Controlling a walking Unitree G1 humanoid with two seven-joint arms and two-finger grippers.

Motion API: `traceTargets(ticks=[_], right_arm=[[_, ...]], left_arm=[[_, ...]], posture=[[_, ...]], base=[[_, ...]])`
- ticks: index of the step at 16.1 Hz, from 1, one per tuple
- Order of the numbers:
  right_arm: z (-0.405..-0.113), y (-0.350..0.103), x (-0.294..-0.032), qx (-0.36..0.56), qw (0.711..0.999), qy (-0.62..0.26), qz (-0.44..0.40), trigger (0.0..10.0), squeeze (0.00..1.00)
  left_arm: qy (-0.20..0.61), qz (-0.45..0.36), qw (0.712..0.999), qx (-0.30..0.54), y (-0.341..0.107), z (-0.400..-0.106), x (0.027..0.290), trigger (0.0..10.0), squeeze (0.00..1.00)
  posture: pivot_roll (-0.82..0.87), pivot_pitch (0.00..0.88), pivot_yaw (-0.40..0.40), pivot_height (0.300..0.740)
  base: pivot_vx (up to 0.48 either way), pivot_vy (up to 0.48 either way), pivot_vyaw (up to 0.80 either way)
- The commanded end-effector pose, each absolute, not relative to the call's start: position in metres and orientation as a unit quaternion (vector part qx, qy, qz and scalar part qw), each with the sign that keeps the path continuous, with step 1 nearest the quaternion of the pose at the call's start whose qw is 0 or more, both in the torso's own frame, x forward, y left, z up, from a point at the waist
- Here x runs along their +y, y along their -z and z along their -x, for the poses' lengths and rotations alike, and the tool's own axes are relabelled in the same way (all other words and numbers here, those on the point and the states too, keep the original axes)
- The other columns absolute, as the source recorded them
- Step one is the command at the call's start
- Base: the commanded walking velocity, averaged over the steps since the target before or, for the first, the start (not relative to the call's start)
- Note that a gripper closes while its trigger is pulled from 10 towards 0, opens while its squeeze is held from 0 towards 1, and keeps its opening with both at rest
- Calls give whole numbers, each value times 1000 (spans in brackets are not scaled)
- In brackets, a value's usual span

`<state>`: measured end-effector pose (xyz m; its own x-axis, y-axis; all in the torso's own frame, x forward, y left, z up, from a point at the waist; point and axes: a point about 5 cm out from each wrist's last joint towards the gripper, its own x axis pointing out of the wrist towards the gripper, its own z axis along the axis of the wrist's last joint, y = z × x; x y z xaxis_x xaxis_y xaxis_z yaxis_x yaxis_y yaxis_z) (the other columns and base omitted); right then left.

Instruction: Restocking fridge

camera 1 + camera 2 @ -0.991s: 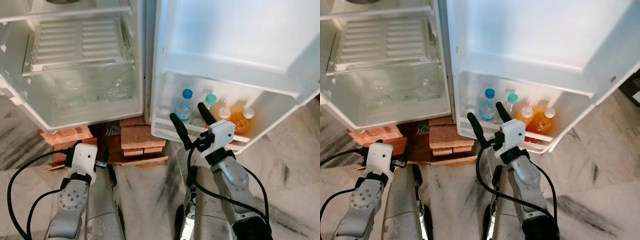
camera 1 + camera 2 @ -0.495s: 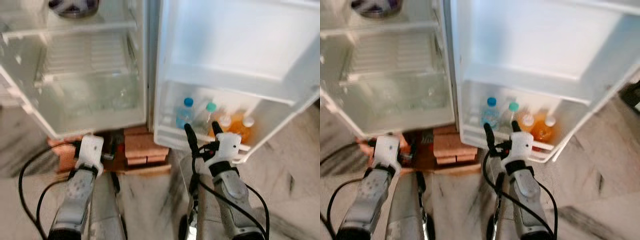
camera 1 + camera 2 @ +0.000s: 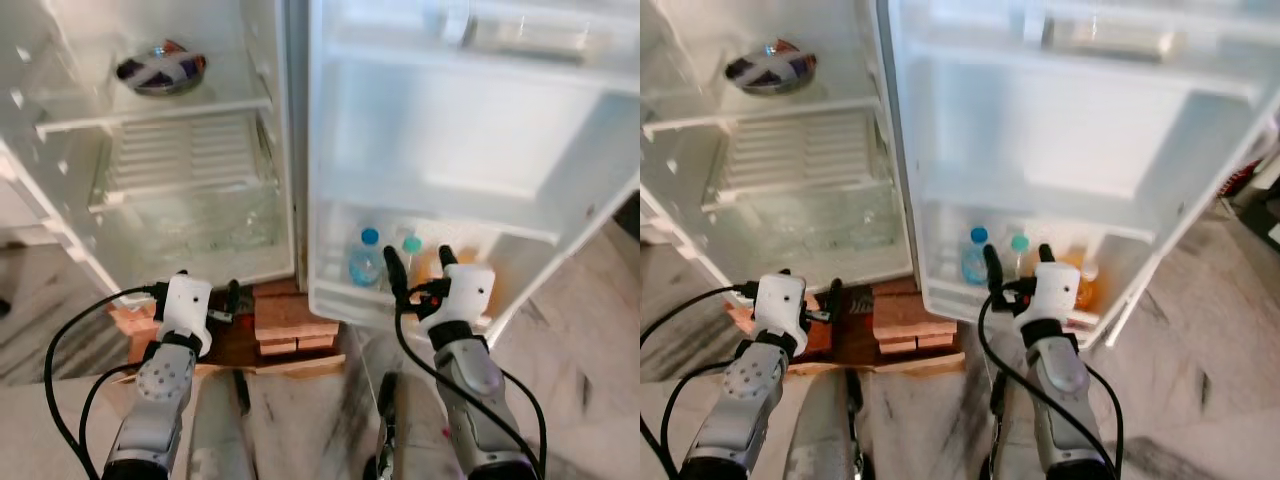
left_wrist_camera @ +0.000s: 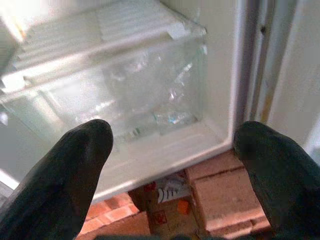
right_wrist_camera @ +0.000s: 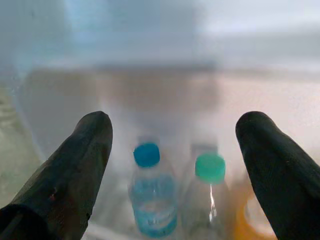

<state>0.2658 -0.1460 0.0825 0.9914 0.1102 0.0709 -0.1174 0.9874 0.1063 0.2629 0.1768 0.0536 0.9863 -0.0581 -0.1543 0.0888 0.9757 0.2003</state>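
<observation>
We faced an open fridge (image 3: 270, 150) whose door (image 3: 450, 130) swung out to the right. The cabinet stood raised on a stack of red bricks (image 3: 285, 320), which lay on the marble floor (image 3: 590, 330) just below the fridge's bottom edge. On the glass shelf (image 3: 150, 105) near the top left corner of the cabinet sat a small patterned bowl (image 3: 160, 70). Below it was a clear crisper drawer (image 4: 125, 95) under a ribbed white cover.

The bottles stood in the bottom door bin (image 3: 400, 305), all upright with caps pointing up. A blue-capped water bottle (image 5: 150, 200) stood toward the hinge side of the bin, a green-capped bottle (image 5: 207, 200) just beside it, and two orange juice bottles (image 3: 1087, 285) farther toward the door's outer edge, partly hidden behind our right wrist. A long clear container (image 3: 520, 35) lay on its side in the top door bin, its long axis running along the door's width.

Our right gripper (image 3: 418, 268) was raised just in front of the bottom bin's front rail, its fingers (image 5: 75, 170) spread apart and framing the blue- and green-capped bottles, holding nothing. Our left gripper (image 3: 205, 300) hovered low before the bricks at the cabinet's bottom edge, its fingers (image 4: 65, 165) also parted and empty, pointing at the crisper drawer.
</observation>
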Motion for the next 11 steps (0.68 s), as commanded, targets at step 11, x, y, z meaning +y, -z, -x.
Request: traceTargets(ticks=[11], right_arm=[[-251,-79,-163,-12,998,-11,-56,10000,0]], left_arm=[[56,-91,989,100,-51,-240,181,10000,0]], posture=[[127,15,-24,740]], base=[[0,0,0]])
